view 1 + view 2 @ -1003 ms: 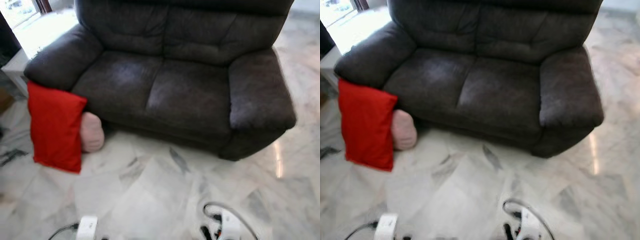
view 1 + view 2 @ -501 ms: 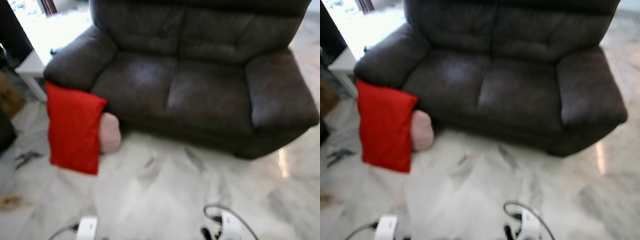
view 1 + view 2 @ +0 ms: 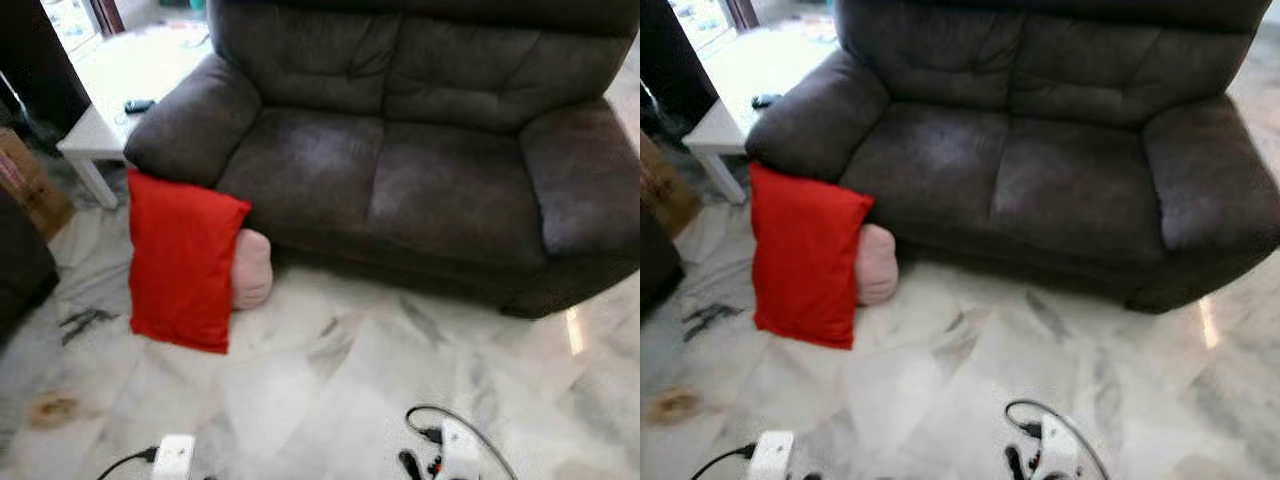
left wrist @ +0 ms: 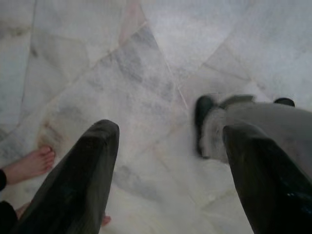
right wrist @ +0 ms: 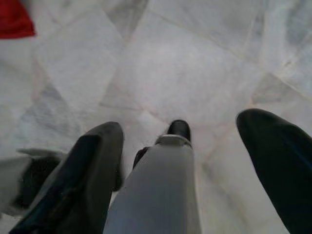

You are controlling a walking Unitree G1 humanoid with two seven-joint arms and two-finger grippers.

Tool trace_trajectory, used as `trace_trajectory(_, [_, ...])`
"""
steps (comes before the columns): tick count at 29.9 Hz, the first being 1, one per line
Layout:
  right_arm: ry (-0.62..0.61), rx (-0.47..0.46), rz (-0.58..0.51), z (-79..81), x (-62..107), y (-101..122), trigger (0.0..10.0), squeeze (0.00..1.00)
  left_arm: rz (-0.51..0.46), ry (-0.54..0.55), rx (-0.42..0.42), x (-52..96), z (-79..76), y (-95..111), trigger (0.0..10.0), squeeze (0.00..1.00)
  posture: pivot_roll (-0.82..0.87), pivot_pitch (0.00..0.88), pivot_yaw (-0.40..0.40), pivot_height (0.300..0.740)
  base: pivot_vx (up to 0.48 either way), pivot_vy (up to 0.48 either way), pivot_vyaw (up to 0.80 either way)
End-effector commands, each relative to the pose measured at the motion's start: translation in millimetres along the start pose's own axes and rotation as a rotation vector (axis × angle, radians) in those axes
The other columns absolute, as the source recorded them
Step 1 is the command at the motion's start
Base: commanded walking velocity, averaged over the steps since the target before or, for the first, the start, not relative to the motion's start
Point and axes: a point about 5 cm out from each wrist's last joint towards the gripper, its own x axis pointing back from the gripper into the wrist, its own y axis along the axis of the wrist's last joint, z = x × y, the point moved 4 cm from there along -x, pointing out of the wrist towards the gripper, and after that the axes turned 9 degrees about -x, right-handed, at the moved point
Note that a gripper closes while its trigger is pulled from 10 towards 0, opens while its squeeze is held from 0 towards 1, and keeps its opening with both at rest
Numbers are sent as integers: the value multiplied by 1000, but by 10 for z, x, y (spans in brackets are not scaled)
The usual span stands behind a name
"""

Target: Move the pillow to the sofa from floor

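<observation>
camera swung left; pink cushion (image 3: 251, 282) behind red pillow (image 3: 183, 260).

floor (image 3: 330, 400): pale marble | white side table (image 3: 100, 135) | cardboard box (image 3: 30, 185)

Both arms hang low, pointing downward. The left hand (image 4: 168, 165) has its two black fingers spread wide apart; the right hand (image 5: 187, 161) likewise (nothing held between either pair).
</observation>
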Motion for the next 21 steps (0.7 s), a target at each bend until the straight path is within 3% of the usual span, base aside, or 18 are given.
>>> trace_trajectory(1, [4,-15,10,38,-3,-41,10000,0,27,9,1,22,49,-92,10000,0,38,152,-4,740,0,368,0])
trace_trajectory(9, [4,-14,11,37,-3,-42,10000,0,27,9,1,22,49,-93,10000,0,38,149,-4,740,0,368,0])
trace_trajectory(21, [30,24,25,86,-4,-77,10000,0,21,14,-13,25,64,-91,10000,0,45,169,-4,740,0,0,47])
